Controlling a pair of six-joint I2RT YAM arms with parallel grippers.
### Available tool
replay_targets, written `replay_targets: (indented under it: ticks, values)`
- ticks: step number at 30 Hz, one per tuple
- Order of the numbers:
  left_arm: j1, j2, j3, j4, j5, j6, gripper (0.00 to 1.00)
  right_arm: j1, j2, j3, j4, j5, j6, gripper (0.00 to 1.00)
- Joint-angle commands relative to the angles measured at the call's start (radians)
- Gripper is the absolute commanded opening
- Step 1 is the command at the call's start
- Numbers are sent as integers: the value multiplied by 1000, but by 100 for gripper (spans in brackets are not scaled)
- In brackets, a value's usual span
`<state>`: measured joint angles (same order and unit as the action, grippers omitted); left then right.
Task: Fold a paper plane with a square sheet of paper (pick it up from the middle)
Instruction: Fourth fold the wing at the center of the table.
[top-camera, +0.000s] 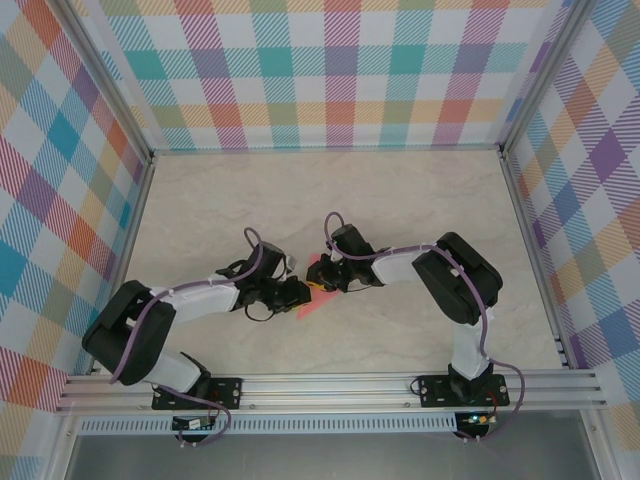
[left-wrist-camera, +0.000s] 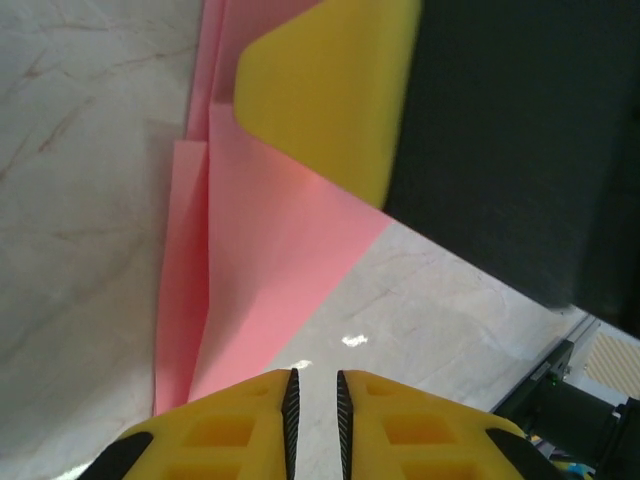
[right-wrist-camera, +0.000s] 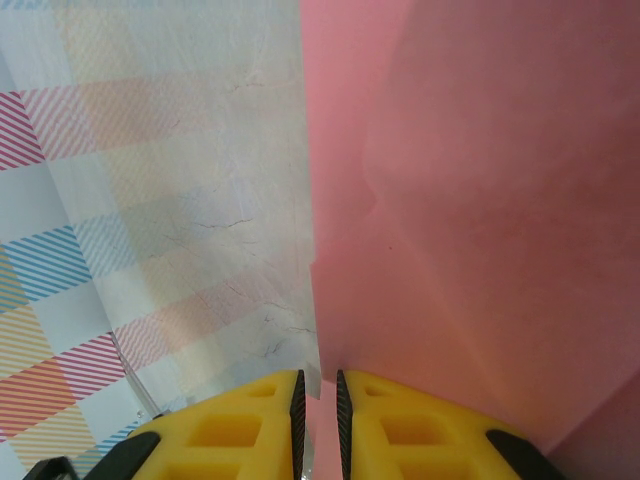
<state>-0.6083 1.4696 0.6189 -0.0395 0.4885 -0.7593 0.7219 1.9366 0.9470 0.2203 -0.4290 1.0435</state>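
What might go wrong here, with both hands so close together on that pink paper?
1. The right hand seems to rest on the paper plane right at its edge. Thin paper under it might slip out, or tear if pulled.
2. The left hand sits close to the right hand's yellow finger over the same sheet, so a small move might make them bump or crumple it.

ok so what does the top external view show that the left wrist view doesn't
Top external: both whole arms, the plaid walls, the table's extent, the frame rail. Left wrist: the paper plane's layered folds up close, the left end effector nearly closed at its lower edge. Both: the paper plane, with the right end effector on it.
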Motion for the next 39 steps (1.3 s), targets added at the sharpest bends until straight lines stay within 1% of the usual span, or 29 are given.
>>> replay_targets:
  ticks: [1,6,12,16,23,26,28,36,39]
  values:
    - [-5,44,7,32,1,-3,20,-5,71,-43,-127,72,15,19]
    - [-4,68,-77,22,-19,11,20,-5,73,-42,-128,71,15,19]
    - [-5,-36,-169,-95,-98,36,19,-4,79,-39,-126,73,17,19]
    - [-5,-119,-175,-171,-123,47,19,-3,86,-37,-116,72,20,19]
    - [-6,-258,-110,-265,-167,40,20,-4,101,-39,-108,70,33,19]
    - [-5,-275,-87,-249,-166,26,20,-4,105,-39,-109,72,40,19]
    - [-5,-265,-82,-192,-150,8,19,-4,105,-40,-103,70,46,19]
    - [-5,-143,-69,28,-92,-63,17,-4,97,-36,-127,73,49,20]
    - [-5,-109,-57,74,-76,-71,18,-4,93,-36,-134,73,48,20]
